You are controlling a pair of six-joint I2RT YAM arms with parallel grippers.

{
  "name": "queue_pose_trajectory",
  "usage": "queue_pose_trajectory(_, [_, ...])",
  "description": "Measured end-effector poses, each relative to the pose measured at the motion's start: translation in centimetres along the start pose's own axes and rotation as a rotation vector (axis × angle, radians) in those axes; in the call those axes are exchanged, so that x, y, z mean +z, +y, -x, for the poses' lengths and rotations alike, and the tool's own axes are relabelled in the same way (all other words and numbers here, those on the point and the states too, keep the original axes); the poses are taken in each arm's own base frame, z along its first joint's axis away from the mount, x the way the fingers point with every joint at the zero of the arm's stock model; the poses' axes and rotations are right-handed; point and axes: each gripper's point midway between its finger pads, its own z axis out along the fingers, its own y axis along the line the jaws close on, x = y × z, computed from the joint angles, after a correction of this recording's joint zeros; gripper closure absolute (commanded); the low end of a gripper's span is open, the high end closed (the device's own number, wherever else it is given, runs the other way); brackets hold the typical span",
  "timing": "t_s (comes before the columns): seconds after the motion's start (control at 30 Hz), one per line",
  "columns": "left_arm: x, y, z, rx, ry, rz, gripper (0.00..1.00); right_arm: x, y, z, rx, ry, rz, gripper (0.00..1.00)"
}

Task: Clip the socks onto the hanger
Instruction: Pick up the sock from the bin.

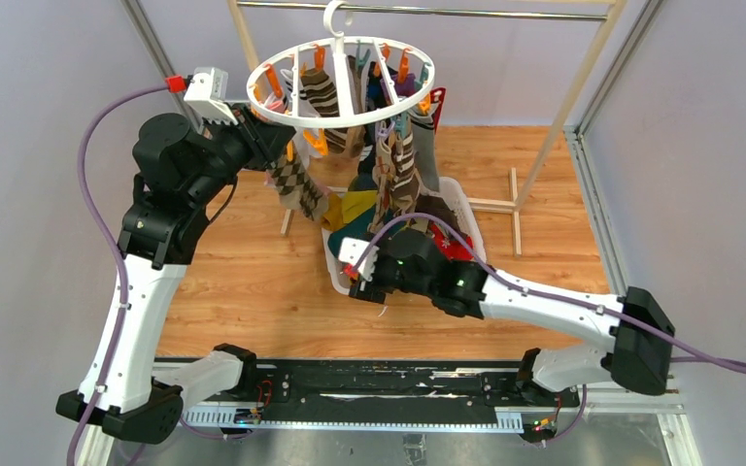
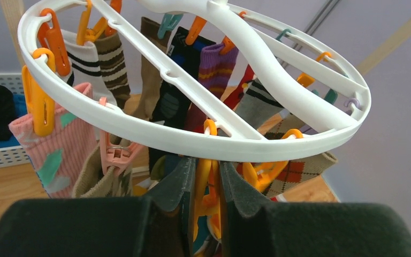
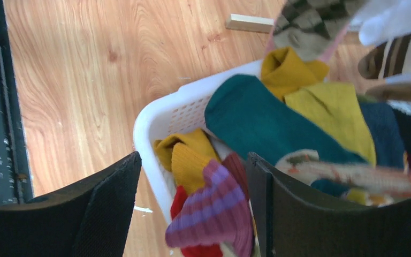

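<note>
The white round hanger hangs from the rail, with several socks clipped to it: a brown argyle sock and striped ones. My left gripper is at the ring's near-left rim. In the left wrist view it is shut on an orange clip just under the ring. A pink sock and a purple sock hang nearby. My right gripper is open low over the basket corner, with a purple-striped sock between its jaws.
A white slotted basket on the wooden floor holds teal, yellow and red socks. The wooden-poled rack with its metal rail stands behind, and its foot lies right of the basket. Grey walls close in both sides.
</note>
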Motion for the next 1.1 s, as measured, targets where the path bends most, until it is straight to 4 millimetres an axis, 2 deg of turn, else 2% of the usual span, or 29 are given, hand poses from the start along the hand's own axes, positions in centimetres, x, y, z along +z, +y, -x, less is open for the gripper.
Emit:
queue_pose_trajectory(0.23, [0.0, 0.1, -0.6, -0.008, 0.006, -0.003, 0.97, 3.6, 0.2, 0.6, -0.299, 0.175, 0.105, 0.36])
queue_pose_trajectory(0.43, [-0.1, 0.0, -0.5, -0.007, 0.002, -0.006, 0.97, 4.9, 0.1, -2.0, -0.463, 0.393, 0.196, 0.38])
queue_pose_trajectory(0.63, [0.1, 0.1, -0.6, -0.007, 0.001, -0.006, 0.96, 4.1, 0.3, -5.0, -0.55, 0.565, 0.281, 0.41])
queue_pose_trajectory(0.73, [0.1, 0.2, -0.5, -0.008, 0.0, -0.005, 0.96, 3.9, 0.1, -5.4, -0.575, 0.608, 0.301, 0.54])
queue_pose_trajectory(0.83, [0.1, 0.2, -0.5, -0.008, -0.001, -0.005, 0.96, 4.0, 0.1, -5.6, -0.59, 0.635, 0.32, 0.77])
queue_pose_trajectory(0.97, [0.1, 0.2, -0.5, -0.007, -0.001, -0.005, 0.96, 4.2, 0.0, -5.8, -0.606, 0.651, 0.332, 0.99])
queue_pose_trajectory(1.1, [0.1, 0.2, -0.5, -0.007, -0.001, -0.005, 0.96, 4.2, -0.2, -5.4, -0.604, 0.638, 0.32, 1.0])
